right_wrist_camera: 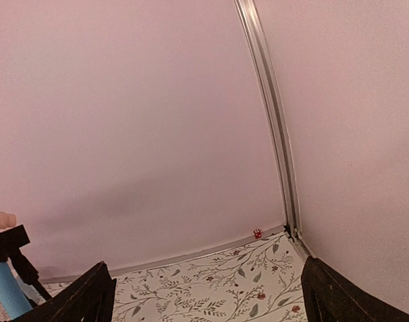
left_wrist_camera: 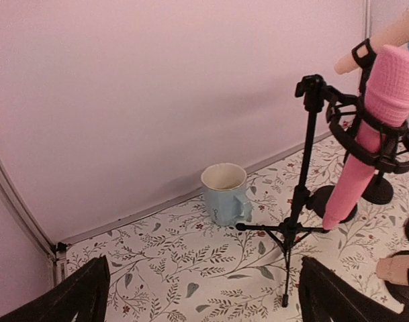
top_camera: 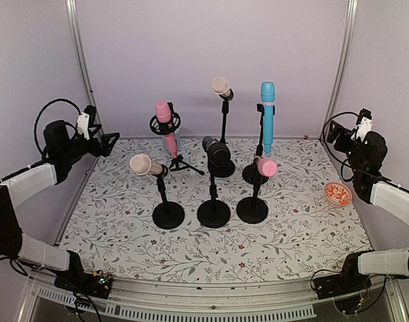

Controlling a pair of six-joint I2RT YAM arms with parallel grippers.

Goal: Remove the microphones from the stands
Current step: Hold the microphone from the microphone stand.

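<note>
Six microphones stand on the floral bench (top_camera: pixel 123 235), and neither arm is touching any of them. The left fingers (left_wrist_camera: pixel 76 298) are spread wide and empty, raised at the far left edge. The right fingers (right_wrist_camera: pixel 83 298) are just as wide and empty at the far right, facing a corner of the wall. The task names no colour, but the left wrist view shows the pink microphone (left_wrist_camera: pixel 369 134) at its right edge. It leans head-up through a black shock-mount ring (left_wrist_camera: pixel 345 134) on a tripod stand (left_wrist_camera: pixel 299 201) at the far left of the group. That is probably the one meant, which makes the step in hand the approach. To do it well, the left arm should come in level with the bare pink body below the ring and close across the body, not across the ring. The lift should follow the microphone's own tilt, up and out along its axis. A sideways pull would likely tip the light tripod toward the beige microphone (top_camera: pixel 145 164) standing just near of it. The blue mug (left_wrist_camera: pixel 224 194) by the far wall, close to the tripod, is also worth keeping clear of on the way in. The right arm is well apart but is moving too.
</note>
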